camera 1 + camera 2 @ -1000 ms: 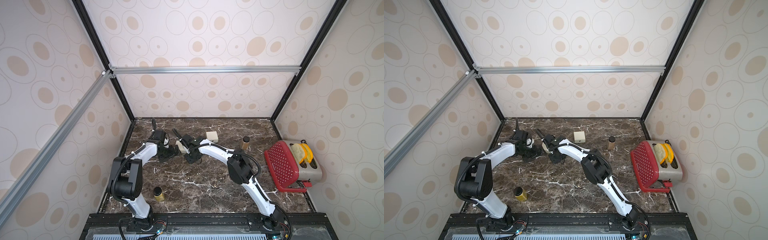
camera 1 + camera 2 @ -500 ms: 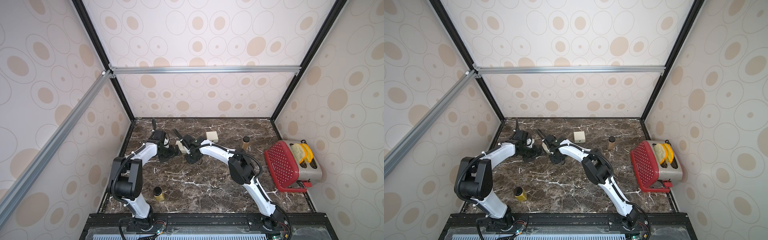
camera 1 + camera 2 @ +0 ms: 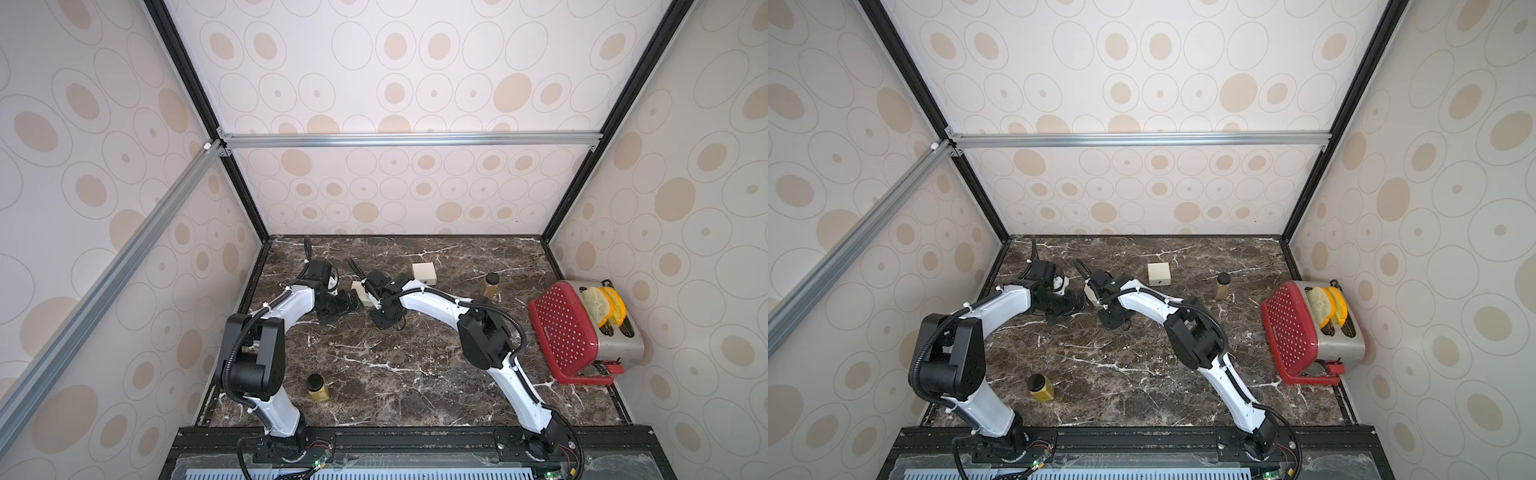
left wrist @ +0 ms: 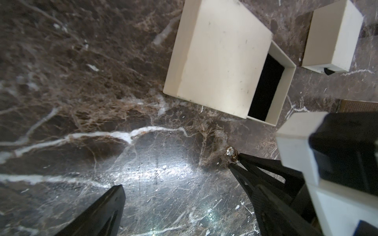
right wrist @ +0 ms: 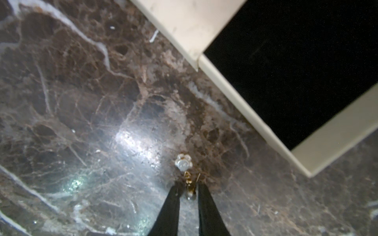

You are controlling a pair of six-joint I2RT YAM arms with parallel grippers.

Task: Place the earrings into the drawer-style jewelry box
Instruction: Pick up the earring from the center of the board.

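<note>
**Right gripper at the earring beside the open drawer**

The earring, a pale flower with a pearl drop, lies on the marble table near its middle. It is just beside the jewelry box and outside the drawer, which stands partway out and shows a black lining. The right gripper has its fingertips narrowly apart on either side of the pearl drop; whether they pinch it cannot be told. The left gripper hovers close by, jaws spread wide and empty.

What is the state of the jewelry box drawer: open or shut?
Open: the drawer juts from its cream sleeve, black lining exposed.
</note>
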